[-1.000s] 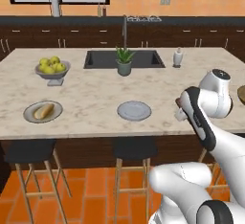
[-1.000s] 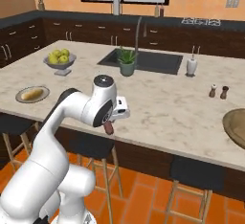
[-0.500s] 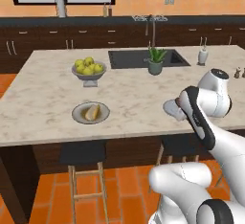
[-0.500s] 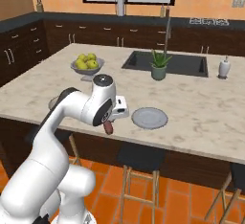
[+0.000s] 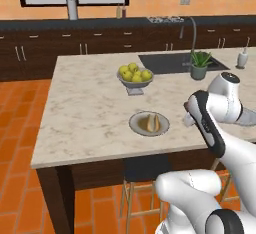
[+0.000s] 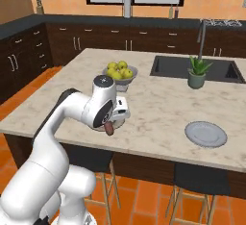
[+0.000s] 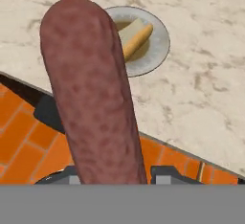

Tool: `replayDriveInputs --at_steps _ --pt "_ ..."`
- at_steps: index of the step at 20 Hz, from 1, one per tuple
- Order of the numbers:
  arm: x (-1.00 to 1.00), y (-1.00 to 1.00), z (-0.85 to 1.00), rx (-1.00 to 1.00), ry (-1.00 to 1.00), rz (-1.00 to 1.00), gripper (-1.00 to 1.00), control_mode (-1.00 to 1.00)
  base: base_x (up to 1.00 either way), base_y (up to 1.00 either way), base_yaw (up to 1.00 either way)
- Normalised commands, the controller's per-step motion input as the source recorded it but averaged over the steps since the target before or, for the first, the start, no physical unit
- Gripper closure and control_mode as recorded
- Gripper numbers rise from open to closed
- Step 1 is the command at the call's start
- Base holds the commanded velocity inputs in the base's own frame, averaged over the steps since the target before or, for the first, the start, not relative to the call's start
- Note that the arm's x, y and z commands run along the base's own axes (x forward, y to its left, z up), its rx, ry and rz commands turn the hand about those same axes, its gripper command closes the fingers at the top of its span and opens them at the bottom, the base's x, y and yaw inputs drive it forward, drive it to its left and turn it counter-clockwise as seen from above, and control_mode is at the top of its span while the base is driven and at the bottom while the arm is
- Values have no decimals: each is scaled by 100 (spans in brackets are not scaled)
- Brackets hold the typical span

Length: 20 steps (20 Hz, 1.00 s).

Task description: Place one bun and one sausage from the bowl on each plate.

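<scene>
1. The two-finger gripper (image 7: 112, 173) has its jaws part-way closed on a reddish-brown mottled sausage (image 7: 93, 94). In the hand view the sausage rises from the bottom centre to the upper left of the frame.
2. In the right base view the same sausage (image 6: 110, 129) shows as a short dark red stub below the white wrist, left of centre, with the gripper (image 6: 114, 123) above the near counter edge.
3. A small flat round grey plate with a bun on it (image 5: 136, 126) sits at frame centre of the left base view, near the front edge of the beige marble island counter (image 5: 85, 108). The pale tan split bun (image 5: 152, 122) lies inside its rim.
4. In the hand view that plate (image 7: 160, 46) is at upper centre, beyond the sausage tip; the bun (image 7: 136, 39) lies on it at a slant.
5. A second small grey plate (image 6: 206, 133), bare, lies at right centre of the right base view, well apart from the gripper.
6. A grey footed bowl of yellow-green fruit (image 5: 135, 75) stands behind the bun plate, upper centre of the left base view.
7. A small potted green plant (image 6: 197, 71) stands at the front edge of the dark sink (image 6: 173, 68), upper right of the right base view.
</scene>
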Motion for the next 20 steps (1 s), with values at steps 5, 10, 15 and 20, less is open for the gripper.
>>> replayDriveInputs --at_steps 5,10,15,20 --pt "0 0 0 0 0 0 100 100 79 38 -2" --pt "40 10 -14 0 6 -1 100 -100 29 0 0" --pt "55 58 -33 1 16 -27 100 -100 0 0 0" --pt "31 55 -53 5 6 -48 100 -100 0 0 0"
